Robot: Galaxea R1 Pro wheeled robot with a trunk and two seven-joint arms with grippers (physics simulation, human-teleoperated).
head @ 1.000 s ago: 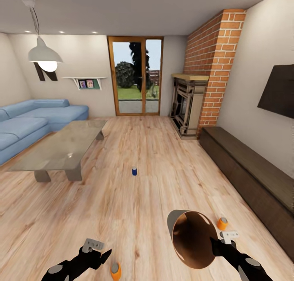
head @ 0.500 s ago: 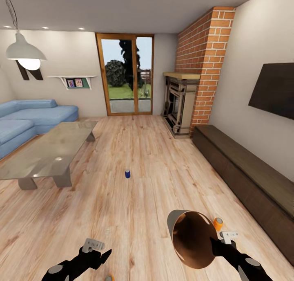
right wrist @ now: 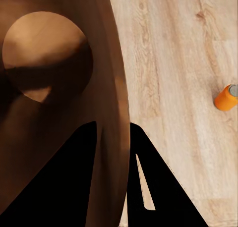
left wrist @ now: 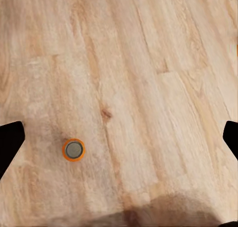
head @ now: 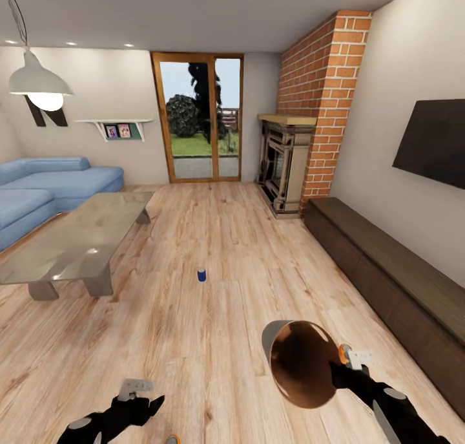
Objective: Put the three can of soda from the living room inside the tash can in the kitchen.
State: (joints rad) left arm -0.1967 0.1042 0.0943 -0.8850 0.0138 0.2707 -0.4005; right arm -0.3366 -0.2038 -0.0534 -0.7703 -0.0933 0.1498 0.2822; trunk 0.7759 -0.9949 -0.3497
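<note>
The grey trash can [head: 302,364] hangs tipped above the floor, its coppery inside [right wrist: 47,83] facing me, with my right gripper [head: 337,371] shut on its rim [right wrist: 116,152]. One orange soda can [head: 345,353] stands on the floor just behind the bin's right edge, also seen in the right wrist view [right wrist: 226,98]. A second orange can [left wrist: 74,149] stands under my open left gripper [left wrist: 119,140], closer to one of its fingers [left wrist: 10,142]; its top peeks in at the head view's bottom edge [head: 172,439], beside my left gripper [head: 143,405]. The dark blue can [head: 201,274] stands alone mid-floor.
A glass coffee table [head: 71,247] and a light-blue sofa [head: 45,189] stand at the left. The long dark cabinet [head: 387,282] runs along the right wall, with the brick fireplace [head: 290,166] behind it and glass doors [head: 197,127] at the far end.
The view shifted first as the camera moved. Since then the left arm has moved a little to the left and the right arm a little up the view, and the trash can has moved slightly with the right gripper.
</note>
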